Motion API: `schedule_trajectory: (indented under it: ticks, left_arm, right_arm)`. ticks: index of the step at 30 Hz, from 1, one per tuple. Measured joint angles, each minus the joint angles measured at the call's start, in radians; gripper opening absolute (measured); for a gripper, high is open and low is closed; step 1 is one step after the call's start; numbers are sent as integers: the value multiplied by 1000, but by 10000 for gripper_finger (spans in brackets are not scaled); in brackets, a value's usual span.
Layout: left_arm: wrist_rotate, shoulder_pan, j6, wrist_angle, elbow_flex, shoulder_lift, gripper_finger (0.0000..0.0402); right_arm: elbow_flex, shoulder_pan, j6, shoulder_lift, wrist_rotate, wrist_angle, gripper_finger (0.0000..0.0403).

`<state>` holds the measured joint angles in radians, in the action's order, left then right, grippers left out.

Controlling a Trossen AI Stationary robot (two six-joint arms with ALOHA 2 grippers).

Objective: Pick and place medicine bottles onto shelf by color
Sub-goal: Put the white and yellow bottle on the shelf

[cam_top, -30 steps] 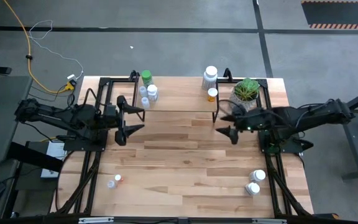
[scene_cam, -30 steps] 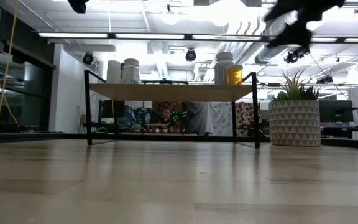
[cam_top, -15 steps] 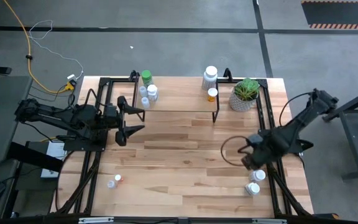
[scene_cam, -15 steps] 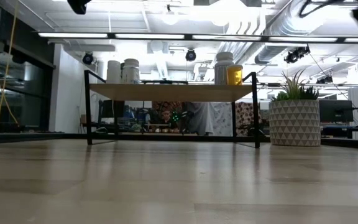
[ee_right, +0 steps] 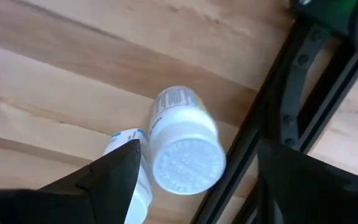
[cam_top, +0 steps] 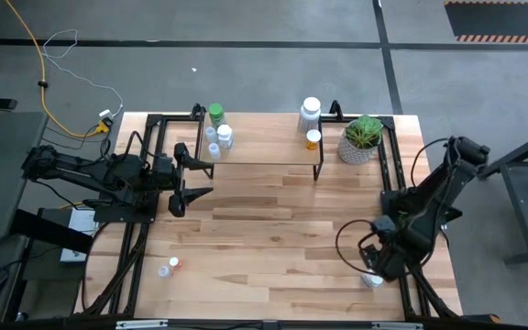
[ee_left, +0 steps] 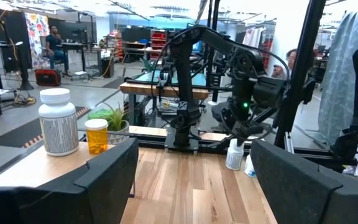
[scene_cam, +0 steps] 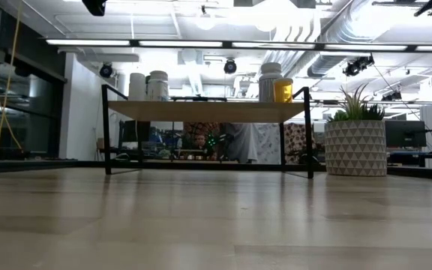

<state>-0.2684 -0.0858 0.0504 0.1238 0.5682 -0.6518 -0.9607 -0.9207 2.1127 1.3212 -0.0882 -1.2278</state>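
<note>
Two white bottles (ee_right: 185,149), right hand (ee_right: 194,180) spread above

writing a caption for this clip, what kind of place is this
Most likely a robotics lab or workshop in an industrial-style building. The low view shows exposed ceiling ducts and strip lights, the left wrist view shows a person at a workbench, and the wooden table carries two robot arms.

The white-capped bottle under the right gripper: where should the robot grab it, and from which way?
Probably around its round body just under the cap, coming straight down from above. The white-capped bottle stands upright with its cap facing the right gripper, whose open fingers are still above it. Careful: a second bottle lies close beside it, and the black frame is near.
</note>
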Motion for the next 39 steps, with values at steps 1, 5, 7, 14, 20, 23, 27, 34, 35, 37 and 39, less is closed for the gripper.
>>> schedule_trajectory:
  ticks: [1,5,7,14,20,23,27,34,35,37,39]
  left_arm:
    - [0,0,-1,0,0,0,300]
    - [0,0,1,0,0,0,300]
    - [0,0,0,0,0,0,300]
    - [0,0,-1,0,0,0,300]
    - [0,0,0,0,0,0,300]
    - [0,0,1,0,0,0,300]
    - [0,0,0,0,0,0,300]
    - [0,0,0,0,0,0,300]
    - [0,0,0,0,0,0,300]
    - [0,0,1,0,0,0,300]
    - [0,0,1,0,0,0,300]
  right_arm:
    - [0,0,-1,11,-4,13,314]
    - [0,0,-7,52,-40,42,314]
    - [0,0,-8,70,-50,43,314]
    - [1,0,-11,113,-72,43,310]
    - [1,0,-11,121,-74,42,256]
    - [1,1,-11,121,-75,38,213]
    - [1,1,-33,119,-80,35,177]
    - [-118,50,-166,71,18,-45,177]
    - [-155,65,-202,67,73,-68,178]
    - [-239,105,-308,62,192,-94,178]
    - [-318,160,-457,63,301,-93,177]
